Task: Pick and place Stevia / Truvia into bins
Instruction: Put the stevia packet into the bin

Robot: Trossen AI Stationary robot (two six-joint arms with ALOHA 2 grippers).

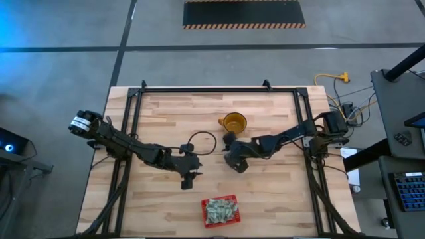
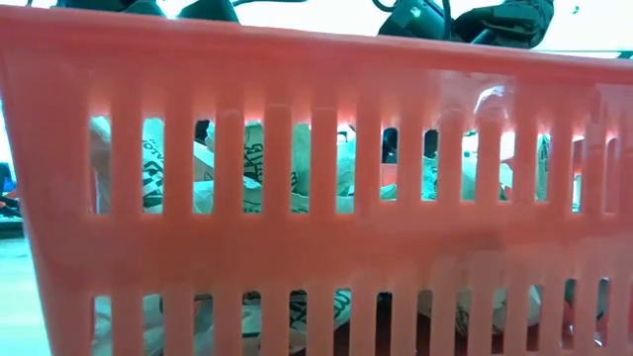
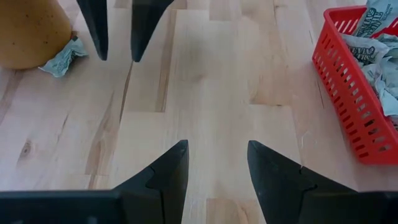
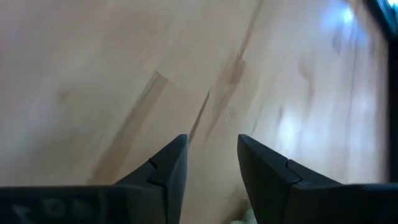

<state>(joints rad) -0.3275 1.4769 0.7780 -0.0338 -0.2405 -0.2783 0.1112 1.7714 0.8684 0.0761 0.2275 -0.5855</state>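
Basket: one; mug: one; pincers: two.

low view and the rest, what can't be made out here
- Low view: the red slotted plastic basket fills the frame and hides the table behind.
- High view: the pale green-and-white paper packets are too small to count.
- Left wrist view: the opaque mustard-yellow mug is cut off by the edge.

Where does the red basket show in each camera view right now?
High: basket at the table's near edge, centre, full of packets.
Low: its slotted wall fills the picture.
Left wrist: a corner at the right edge.
Right wrist: not in it.
Shared landmark: the packets inside.
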